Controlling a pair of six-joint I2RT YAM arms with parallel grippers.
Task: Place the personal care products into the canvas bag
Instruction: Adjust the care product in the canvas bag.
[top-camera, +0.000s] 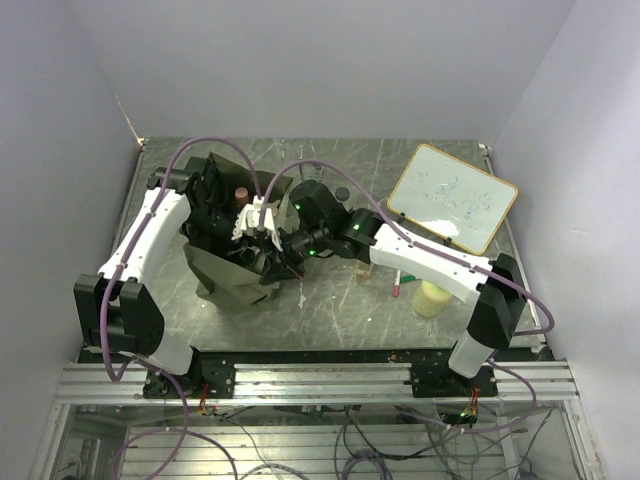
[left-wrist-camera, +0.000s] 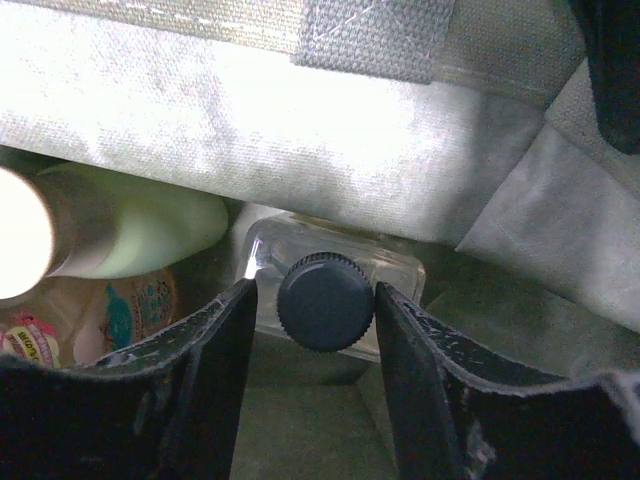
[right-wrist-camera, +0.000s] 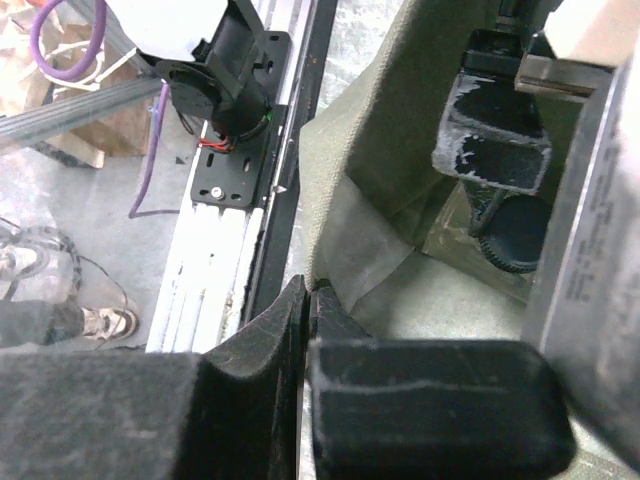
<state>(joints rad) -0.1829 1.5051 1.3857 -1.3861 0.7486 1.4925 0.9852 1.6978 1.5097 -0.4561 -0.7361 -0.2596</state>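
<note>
The olive-green canvas bag (top-camera: 225, 275) stands left of centre on the table. My left gripper (top-camera: 224, 232) reaches down inside it. In the left wrist view the left gripper (left-wrist-camera: 313, 290) is open, with its fingers on either side of the dark cap of a clear bottle (left-wrist-camera: 325, 300) on the bag's floor; a thin gap shows on the left side. A pale green bottle (left-wrist-camera: 140, 235) and an orange bottle (left-wrist-camera: 125, 310) lie beside it. My right gripper (right-wrist-camera: 309, 290) is shut on the bag's rim (right-wrist-camera: 370, 130) and also shows in the top view (top-camera: 283, 268). A pale yellow bottle (top-camera: 432, 297) stands outside at the right.
A wooden-framed whiteboard (top-camera: 455, 195) leans at the back right. A red marker (top-camera: 397, 283) lies near the yellow bottle. A brown-capped bottle (top-camera: 241, 192) shows at the bag's far side. The table's front rail (right-wrist-camera: 215, 190) is well away from the right gripper.
</note>
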